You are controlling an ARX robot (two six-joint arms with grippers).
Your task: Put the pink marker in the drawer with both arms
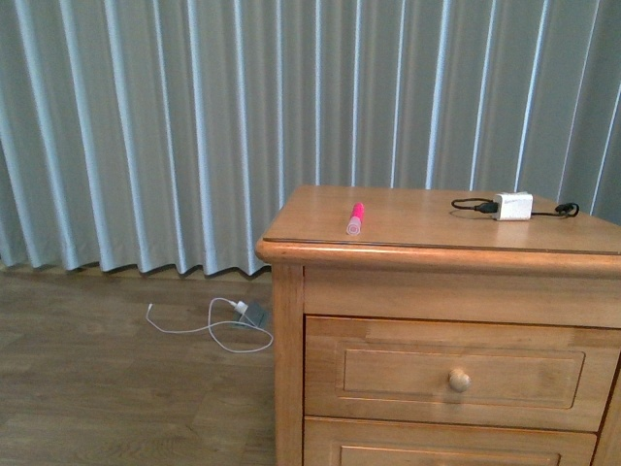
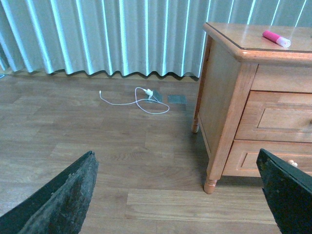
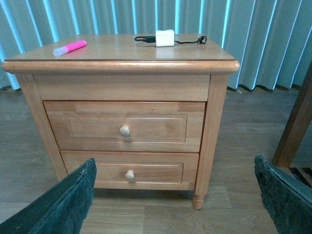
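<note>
The pink marker (image 1: 355,219) lies on top of the wooden nightstand near its front left corner; it also shows in the left wrist view (image 2: 276,38) and the right wrist view (image 3: 69,48). The drawer (image 1: 456,374) is the upper one, shut, with a round pale knob (image 3: 125,130). My left gripper (image 2: 178,195) is open and empty, high over the floor to the left of the nightstand. My right gripper (image 3: 175,195) is open and empty, in front of the nightstand, facing both drawers. Neither arm shows in the front view.
A white charger block (image 1: 513,205) with a black cable lies at the back right of the top. A lower drawer (image 3: 129,168) sits under the upper one. A white cable (image 1: 218,325) lies on the floor by grey curtains. A dark wooden leg (image 3: 295,126) stands right of the nightstand.
</note>
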